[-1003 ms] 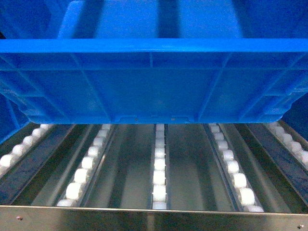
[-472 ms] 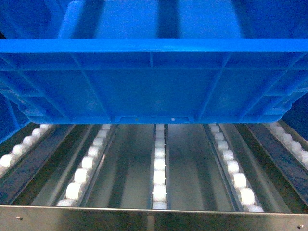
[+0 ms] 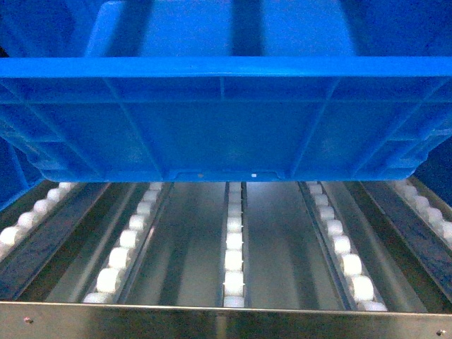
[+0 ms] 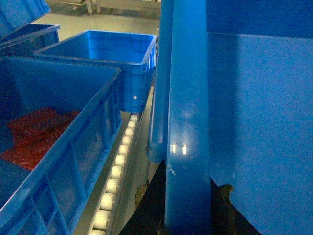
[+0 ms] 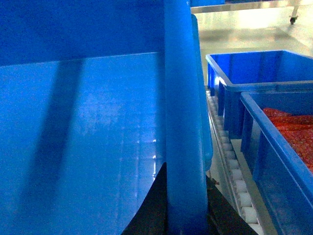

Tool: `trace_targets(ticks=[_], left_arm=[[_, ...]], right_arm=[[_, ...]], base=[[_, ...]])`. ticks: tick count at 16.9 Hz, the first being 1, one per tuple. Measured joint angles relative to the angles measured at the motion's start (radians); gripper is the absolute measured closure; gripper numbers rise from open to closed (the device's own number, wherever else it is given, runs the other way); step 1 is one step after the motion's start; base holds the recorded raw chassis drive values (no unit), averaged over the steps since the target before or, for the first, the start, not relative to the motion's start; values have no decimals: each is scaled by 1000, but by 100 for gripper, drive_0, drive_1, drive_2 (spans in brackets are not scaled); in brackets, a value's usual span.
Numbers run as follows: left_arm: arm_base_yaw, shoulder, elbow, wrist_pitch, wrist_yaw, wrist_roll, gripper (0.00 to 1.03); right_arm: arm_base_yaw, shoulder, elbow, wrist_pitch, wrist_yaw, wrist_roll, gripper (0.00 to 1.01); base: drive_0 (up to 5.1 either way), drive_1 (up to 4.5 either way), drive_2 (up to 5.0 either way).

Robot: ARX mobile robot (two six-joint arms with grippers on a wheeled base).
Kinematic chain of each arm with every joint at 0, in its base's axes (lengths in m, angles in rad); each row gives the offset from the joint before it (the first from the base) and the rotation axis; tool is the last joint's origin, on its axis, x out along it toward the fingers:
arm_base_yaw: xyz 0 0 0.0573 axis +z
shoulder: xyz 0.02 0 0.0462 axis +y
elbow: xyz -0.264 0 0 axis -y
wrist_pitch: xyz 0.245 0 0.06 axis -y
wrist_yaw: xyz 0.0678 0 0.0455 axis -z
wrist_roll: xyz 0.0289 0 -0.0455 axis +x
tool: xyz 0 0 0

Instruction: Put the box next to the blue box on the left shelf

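Note:
The box (image 3: 226,120), a big ribbed blue crate, fills the upper head view, its base edge with two small notches over the left shelf's white rollers (image 3: 234,261). I cannot tell whether it rests on them. My left gripper (image 4: 188,210) is shut on the box's left rim (image 4: 188,98), with black fingers (image 4: 149,205) on either side of the wall. My right gripper (image 5: 186,205) is shut on the right rim (image 5: 183,98) the same way. A blue box (image 4: 58,147) holding red contents stands just left of the held box, a roller row (image 4: 120,161) between them.
The shelf's flat metal front lip (image 3: 226,321) crosses the bottom of the head view. An empty blue crate (image 4: 107,54) stands behind the left neighbour. On the right side are a blue crate with red contents (image 5: 274,161) and another blue crate (image 5: 259,73) behind it.

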Motion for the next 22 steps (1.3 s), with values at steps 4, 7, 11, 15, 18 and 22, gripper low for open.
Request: trace_targets(ticks=[4, 7, 11, 15, 18, 22], left_arm=[[0, 2, -10, 32, 10, 32, 95], [-2, 11, -19, 23, 14, 32, 95], [-31, 71, -2, -159, 13, -23, 95], [-40, 137, 8, -201, 10, -51, 95], [-34, 171, 31, -221, 3, -19, 95], [-30, 212, 40, -254, 27, -18, 95]], right_arm=[[23, -2, 13, -62, 103, -32, 94], [39, -21, 15, -131, 141, -37, 94], [-12, 2, 61, -349, 36, 35, 94], [-23, 62, 54, -343, 11, 48, 94], [-24, 119, 42, -329, -9, 101, 94], [-24, 146, 35, -371, -17, 136, 94]], base=[[0, 0, 0], [0, 0, 0], [0, 0, 0], [0, 0, 0], [0, 0, 0], [0, 0, 0]])
